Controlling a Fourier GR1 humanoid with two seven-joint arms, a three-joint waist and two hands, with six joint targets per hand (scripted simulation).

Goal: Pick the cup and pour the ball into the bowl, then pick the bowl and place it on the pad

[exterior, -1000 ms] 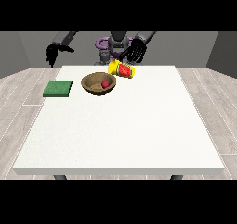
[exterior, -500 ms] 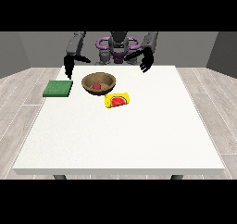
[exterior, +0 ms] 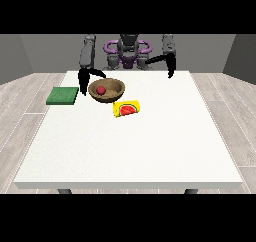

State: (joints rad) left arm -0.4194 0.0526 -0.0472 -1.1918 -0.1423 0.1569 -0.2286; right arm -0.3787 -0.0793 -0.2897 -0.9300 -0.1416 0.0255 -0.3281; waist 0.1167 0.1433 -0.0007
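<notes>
The yellow cup (exterior: 127,108) lies on its side on the white bench (exterior: 130,146), just in front of the wooden bowl (exterior: 106,90) and slightly toward the view's right of it. Its long axis runs roughly left to right across the view, with a slight tilt, and a red watermelon-slice picture faces upward; which end is the mouth is hard to make out. The red ball (exterior: 101,90) sits inside the bowl, left of the bowl's middle. The bowl stands upright near the bench's far edge, and the green pad (exterior: 63,95) lies flat to its left, apart from it, close to the bench's left edge. The robot hand at the view's left (exterior: 84,81) hangs just beside the bowl's left rim, dark fingers pointing down with a thumb reaching toward the rim; whether it touches the bowl cannot be told. The robot hand at the view's right (exterior: 171,68) hangs over the bench's far edge, well away from the cup, and its finger state cannot be told.
</notes>
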